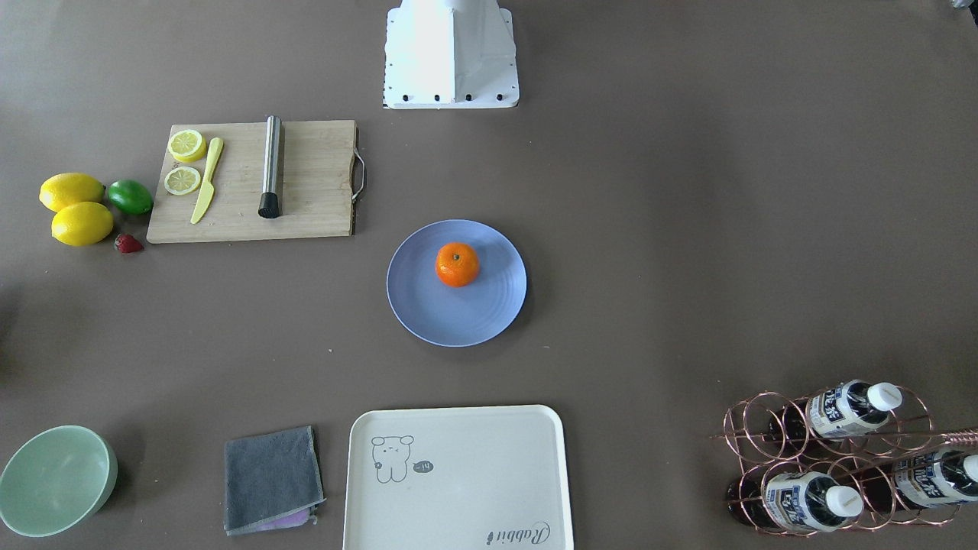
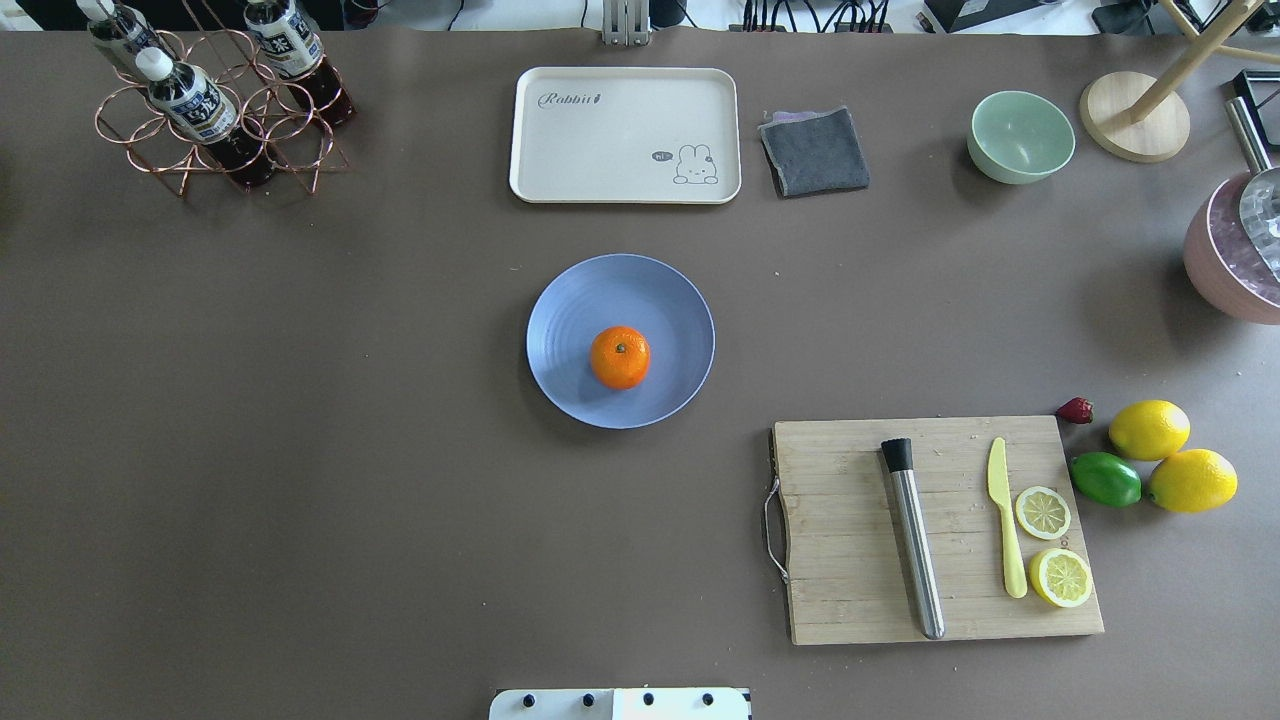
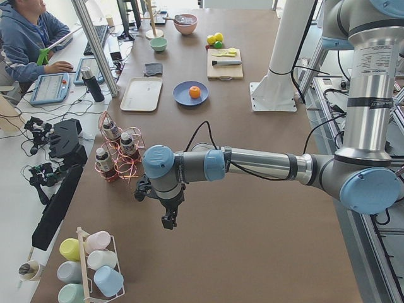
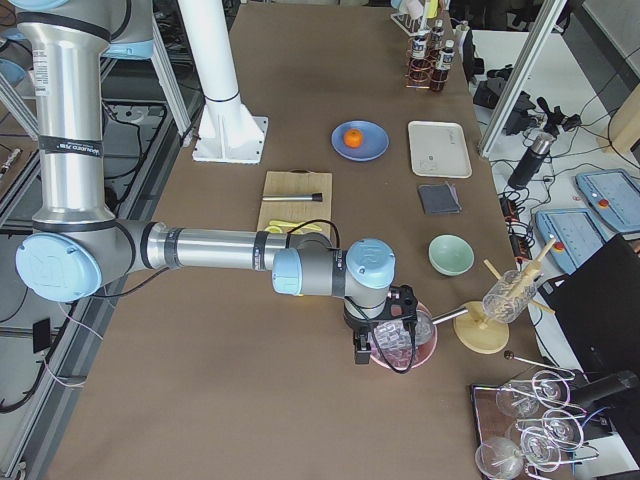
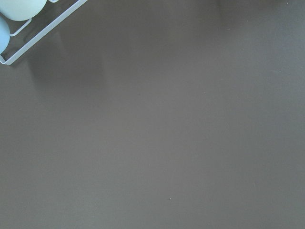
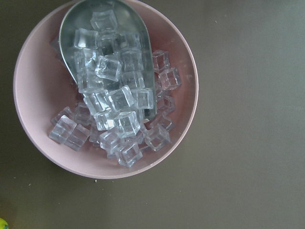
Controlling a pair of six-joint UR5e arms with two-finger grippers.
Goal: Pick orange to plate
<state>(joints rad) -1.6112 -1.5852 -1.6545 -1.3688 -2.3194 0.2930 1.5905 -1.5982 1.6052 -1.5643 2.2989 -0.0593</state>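
The orange (image 1: 457, 264) sits near the middle of the periwinkle-blue plate (image 1: 428, 309) at the table's centre, stem spot up. The overhead view shows the same orange (image 2: 620, 357) resting on the plate (image 2: 580, 295). Neither arm reaches into the two central views. In the exterior left view my left gripper (image 3: 168, 221) hangs over bare table far from the plate; whether it is open or shut I cannot tell. In the exterior right view my right gripper (image 4: 361, 350) hovers by a pink bowl of ice, state also unclear.
A cutting board (image 2: 850, 560) carries a steel muddler, yellow knife and lemon slices. Two lemons (image 2: 1150, 429), a lime (image 2: 1105, 479) and a strawberry lie beside it. Cream tray (image 2: 625, 135), grey cloth (image 2: 814, 151), green bowl (image 2: 1020, 136), bottle rack (image 2: 210, 110), pink ice bowl (image 6: 33, 109).
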